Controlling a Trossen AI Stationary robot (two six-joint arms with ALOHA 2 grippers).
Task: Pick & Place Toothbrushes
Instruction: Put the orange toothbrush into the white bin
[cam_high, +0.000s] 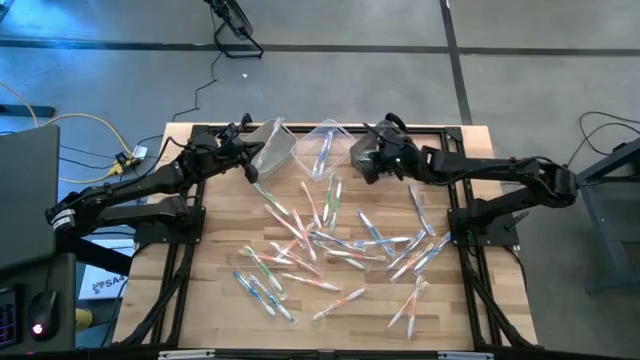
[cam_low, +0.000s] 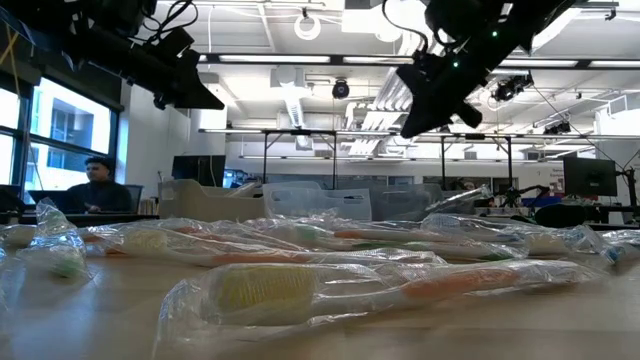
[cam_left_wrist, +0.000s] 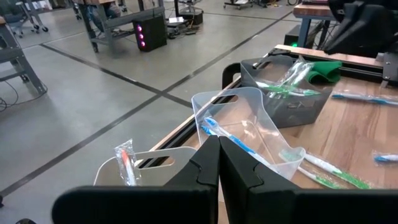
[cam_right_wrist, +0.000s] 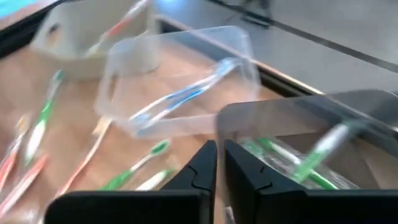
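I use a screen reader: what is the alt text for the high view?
Wrapped toothbrushes lie scattered across a wooden table. At its far edge stand three plastic bins, with the left gripper and right gripper shut beside them.

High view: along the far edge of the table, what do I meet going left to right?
Left end effector → leftmost clear bin → middle clear bin with a blue toothbrush → right end effector, over the grey bin.
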